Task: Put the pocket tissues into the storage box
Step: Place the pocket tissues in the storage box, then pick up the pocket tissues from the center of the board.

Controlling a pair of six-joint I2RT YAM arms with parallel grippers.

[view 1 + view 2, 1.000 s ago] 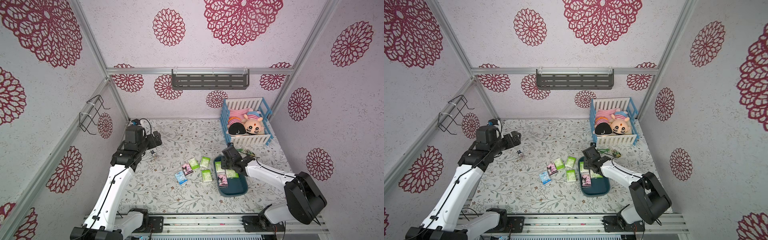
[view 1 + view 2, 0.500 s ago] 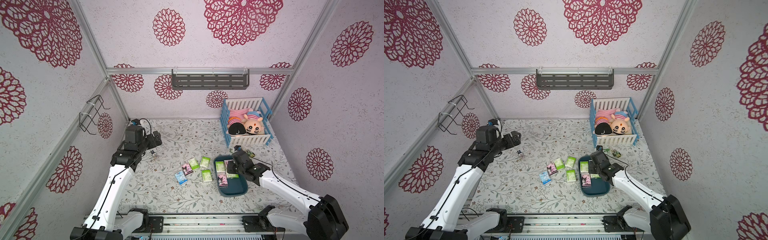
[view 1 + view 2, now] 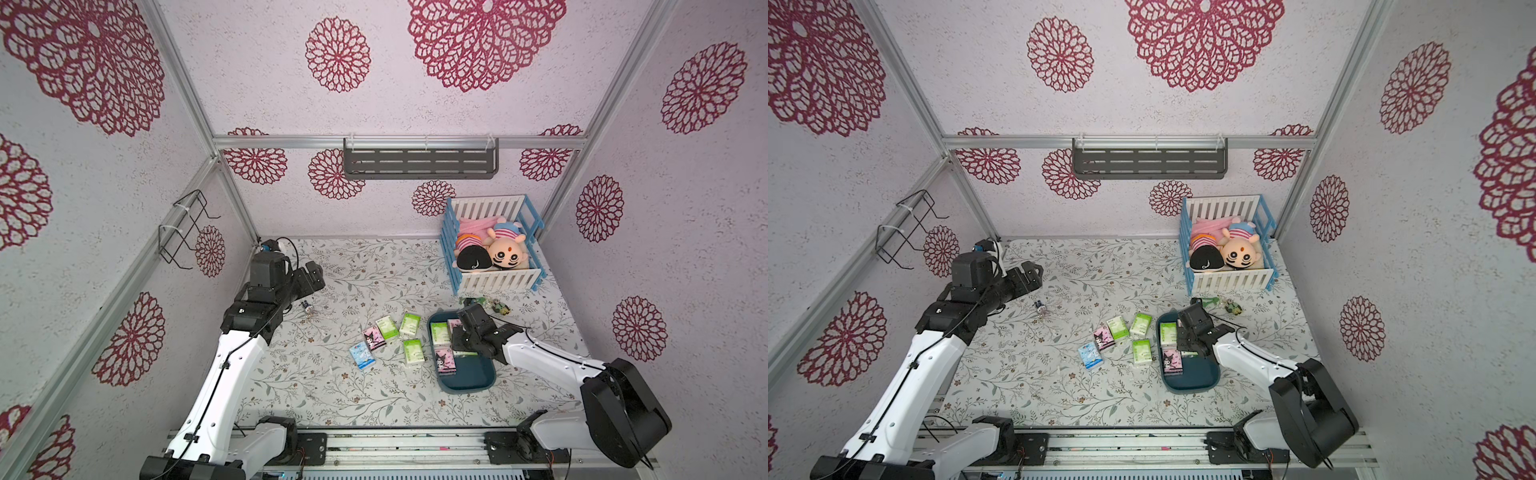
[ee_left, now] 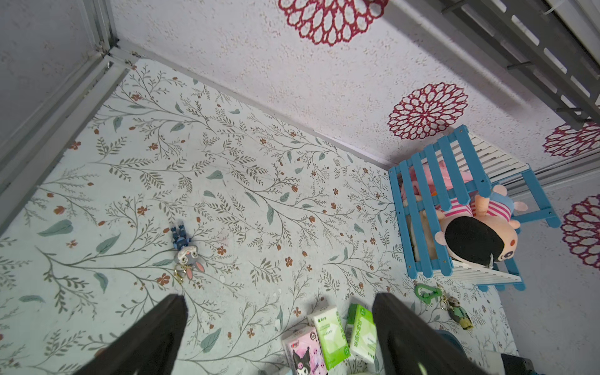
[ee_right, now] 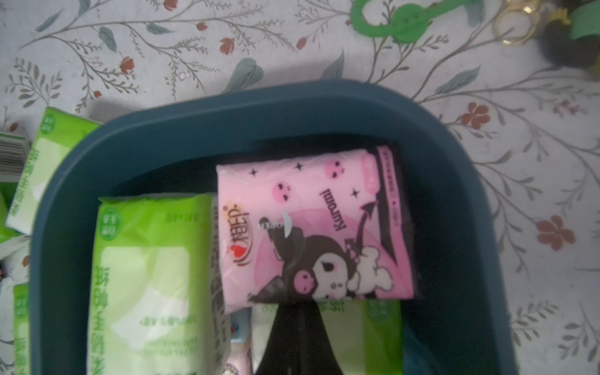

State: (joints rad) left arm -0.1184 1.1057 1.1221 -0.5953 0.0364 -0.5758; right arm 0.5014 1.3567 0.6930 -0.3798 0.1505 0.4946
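Top views, box (image 3: 469,384) (image 3: 1196,382): it is placed on the table (image 3: 332,395), in front of the crib (image 3: 492,245); several packs are laid inside.
Top views, packs (image 3: 386,327): five are seen loose on the table just left of the box, three green, one pink, one blue.
Top views, right gripper (image 3: 457,340): it is held low over the far half of the box; its jaws cannot be judged here.
Top views, left gripper (image 3: 314,275): it is raised well apart from the packs, toward the far left corner.
Left wrist, left gripper (image 4: 279,298): the jaws are spread wide and nothing is held between them.
Right wrist, right gripper (image 5: 297,337): the fingers are pressed together with nothing gripped.
Right wrist, box: a pink pack (image 5: 311,227) is laid flat beside a green pack (image 5: 146,276), both inside the rim.
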